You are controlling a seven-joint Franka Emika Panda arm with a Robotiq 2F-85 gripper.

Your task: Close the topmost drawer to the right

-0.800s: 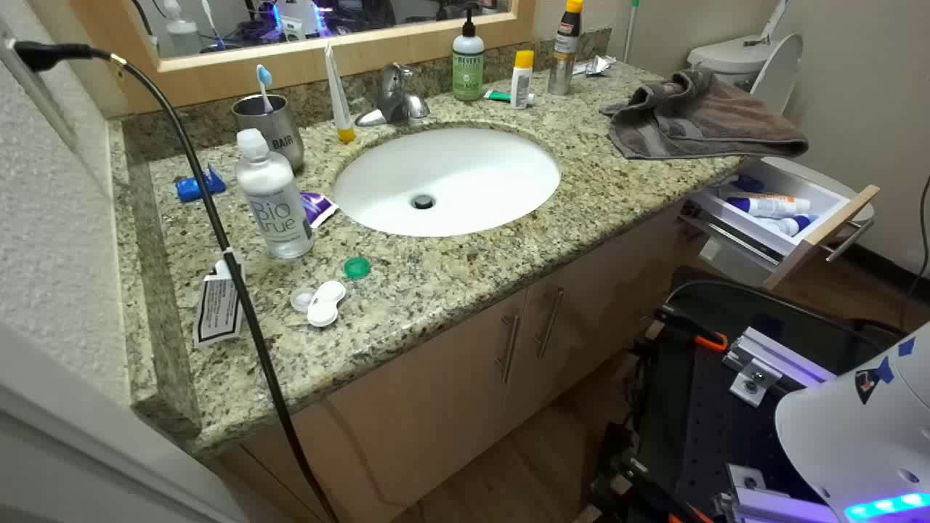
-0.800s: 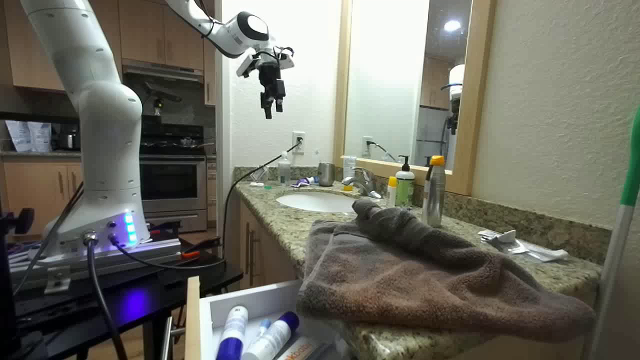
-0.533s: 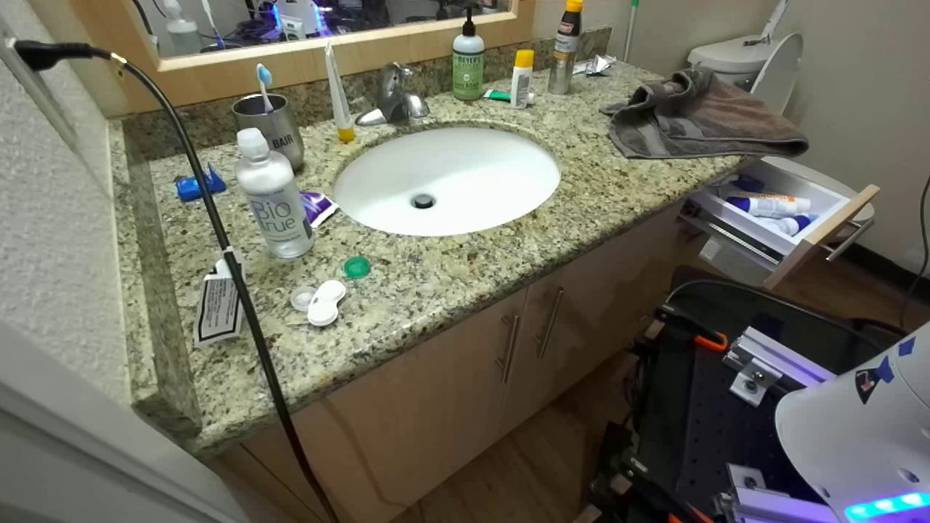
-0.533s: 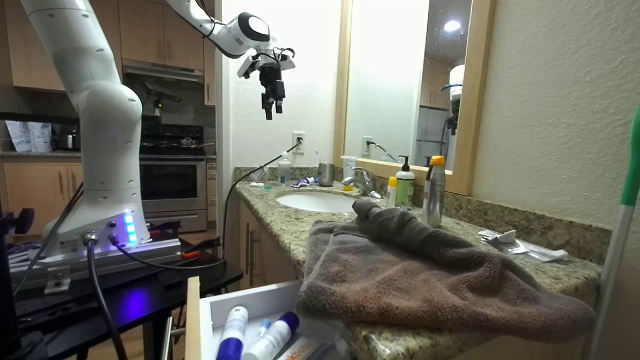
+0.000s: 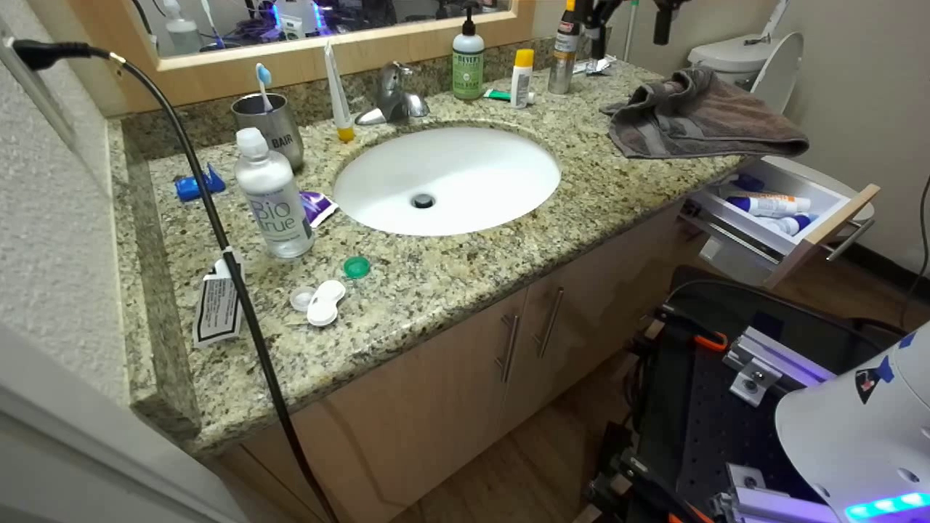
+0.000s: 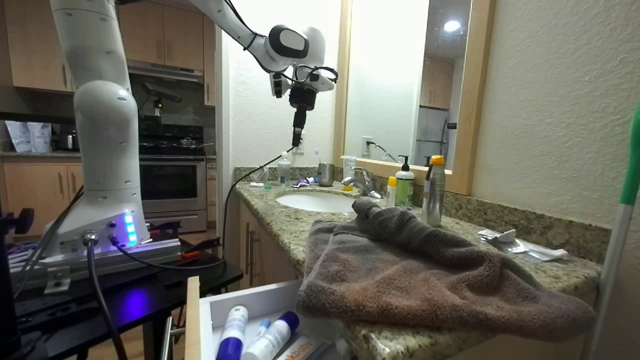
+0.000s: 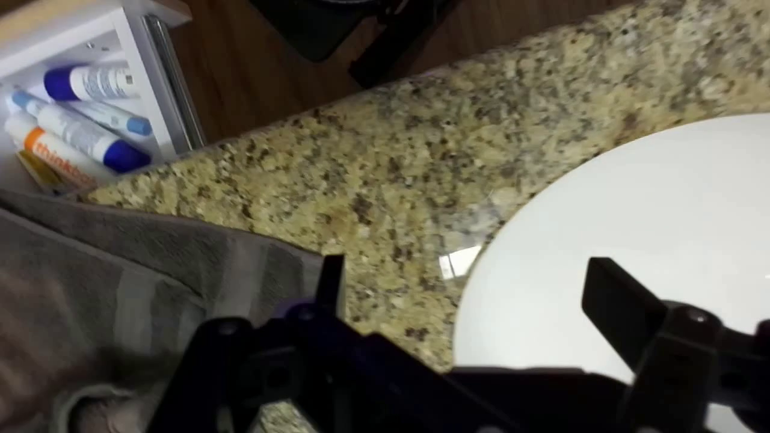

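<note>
Gripper: I am hanging above the counter, pointing down. My jaws are standing well apart, one finger showing against the sink, the opposite one against stone beside the towel.

Drawer: standing open at the far end of the counter in an exterior view, jutting out from under the stone, well apart from my fingers.

Axis: its front-to-back line is running crosswise to the counter's front edge. The front panel is facing away from the cabinet; in my wrist view that is toward the top, leaning slightly left. The back is hiding beneath counter and towel, so I cannot tell whether depth or width is the longer. The handle is running parallel to the panel.

Contents: tubes, some with dark blue caps, are lying inside.
</note>
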